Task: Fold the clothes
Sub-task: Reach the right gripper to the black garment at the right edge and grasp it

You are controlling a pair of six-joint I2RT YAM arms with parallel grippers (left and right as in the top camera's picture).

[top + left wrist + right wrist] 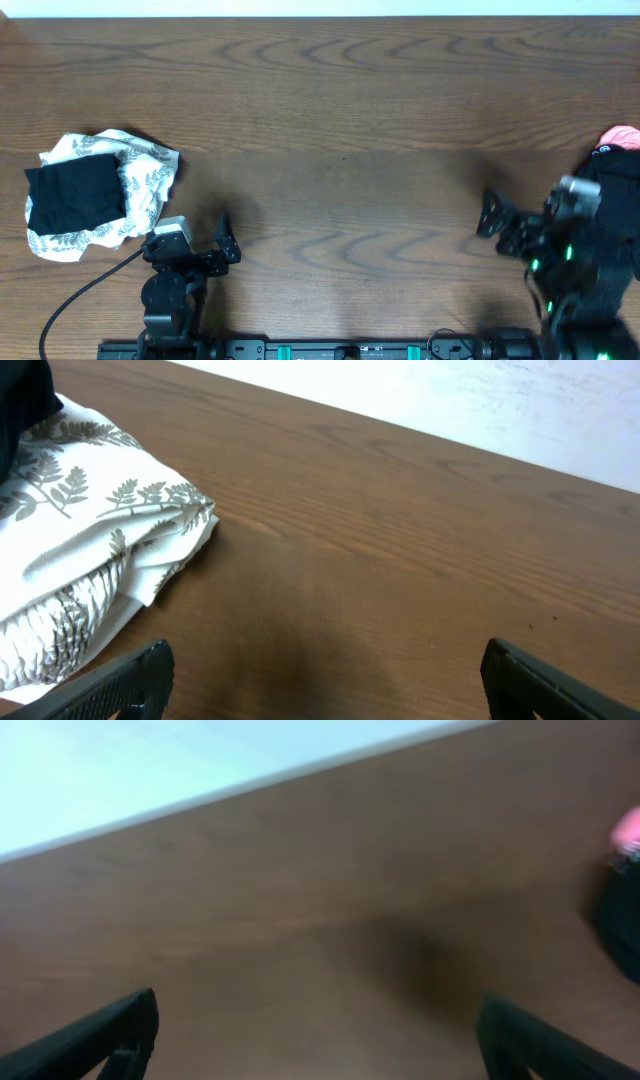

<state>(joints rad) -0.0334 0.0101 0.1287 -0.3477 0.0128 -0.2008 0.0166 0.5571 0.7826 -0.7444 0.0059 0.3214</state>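
A white leaf-print piece (pixel 140 180) lies crumpled at the table's left with a folded black piece (pixel 75 195) on top of it. It also shows in the left wrist view (pixel 90 550), with the black piece (pixel 20 395) at the top left corner. A pink piece (pixel 620 136) and a black piece (pixel 612 172) lie at the right edge, partly hidden by the right arm; they show in the right wrist view as pink (pixel 630 828) and black (pixel 620 925). My left gripper (pixel 226 240) (pixel 325 670) is open and empty, right of the leaf-print piece. My right gripper (pixel 492 215) (pixel 318 1025) is open and empty.
The brown wooden table (pixel 340 110) runs to a white wall at the back. A black cable (pixel 80 295) runs from the left arm to the front left. The arm bases stand along the front edge.
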